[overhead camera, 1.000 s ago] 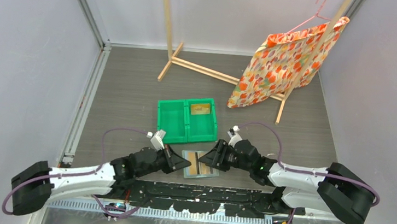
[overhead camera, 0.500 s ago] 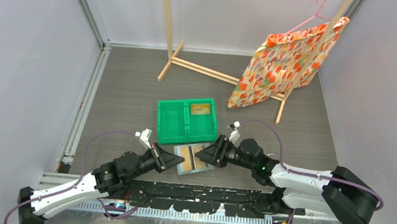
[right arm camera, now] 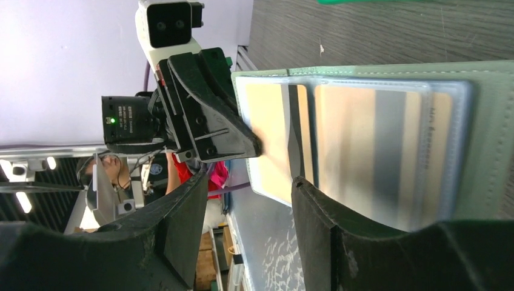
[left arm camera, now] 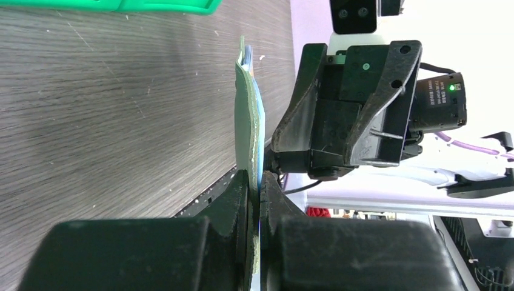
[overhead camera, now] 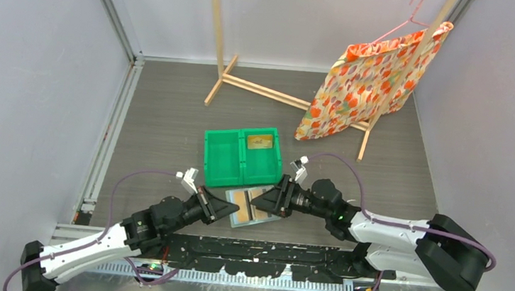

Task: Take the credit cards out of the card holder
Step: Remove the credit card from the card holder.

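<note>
The card holder (overhead camera: pixel 242 216) is open, held off the table in front of the green bin. My left gripper (overhead camera: pixel 224 207) is shut on its left edge. In the left wrist view the holder (left arm camera: pixel 245 115) stands edge-on between the closed jaws of that gripper (left arm camera: pixel 255 185). My right gripper (overhead camera: pixel 256 202) is open over the holder's inner face. The right wrist view shows tan credit cards (right arm camera: pixel 271 130) in the pale slots of the holder (right arm camera: pixel 488 139), with that gripper's (right arm camera: pixel 250 182) fingers apart and empty. One tan card (overhead camera: pixel 260 142) lies in the bin.
The green two-compartment bin (overhead camera: pixel 219 157) stands just behind the holder. A wooden rack (overhead camera: pixel 260 89) with a flowered orange bag (overhead camera: pixel 368 78) stands at the back right. Grey walls close both sides.
My left arm has risen, taking the holder higher above the table. My right gripper followed it up and stays open over it.
</note>
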